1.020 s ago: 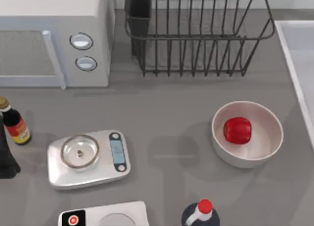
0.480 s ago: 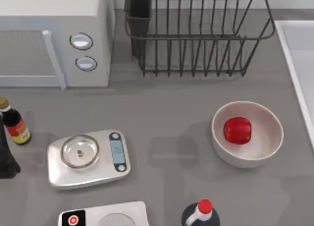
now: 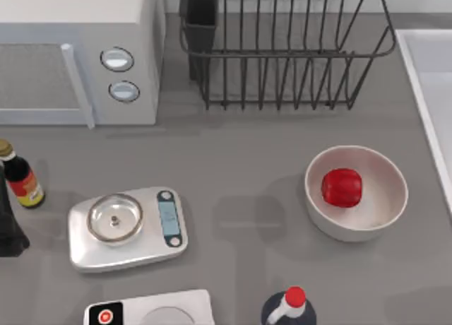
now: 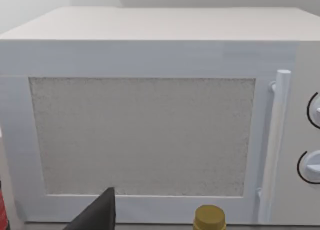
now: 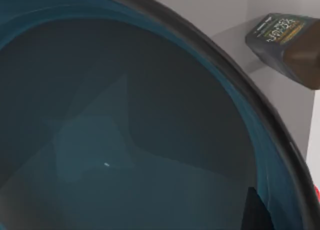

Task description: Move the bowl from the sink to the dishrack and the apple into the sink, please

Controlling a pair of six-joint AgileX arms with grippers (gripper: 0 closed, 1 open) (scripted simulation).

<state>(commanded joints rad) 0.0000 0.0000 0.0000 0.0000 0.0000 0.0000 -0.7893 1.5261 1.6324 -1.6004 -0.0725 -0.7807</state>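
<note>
The teal-blue bowl (image 5: 125, 140) lies very close under the right wrist camera, its dark rim curving across the view. My right gripper (image 5: 257, 212) shows as a dark part just inside that rim. The red apple (image 3: 342, 187) lies inside a white bowl (image 3: 385, 219) at the table's right. The dark wire dishrack (image 3: 282, 53) stands at the back, with its black utensil cup (image 3: 201, 18) at its left corner. The sink (image 3: 417, 85) runs along the right edge. My left arm (image 3: 8, 229) is parked at the far left, facing the microwave (image 4: 150, 130).
A white microwave (image 3: 78, 53) fills the back left. A soy bottle (image 3: 21, 180) stands by the left arm. A silver scale (image 3: 127, 226) sits at front left, with a red-capped bottle (image 3: 289, 304) and a white device (image 3: 152, 311) at the front. A dark bottle (image 5: 287, 37) lies beyond the bowl.
The left arm at the table's left edge has shifted slightly. Nothing on the table has moved.
</note>
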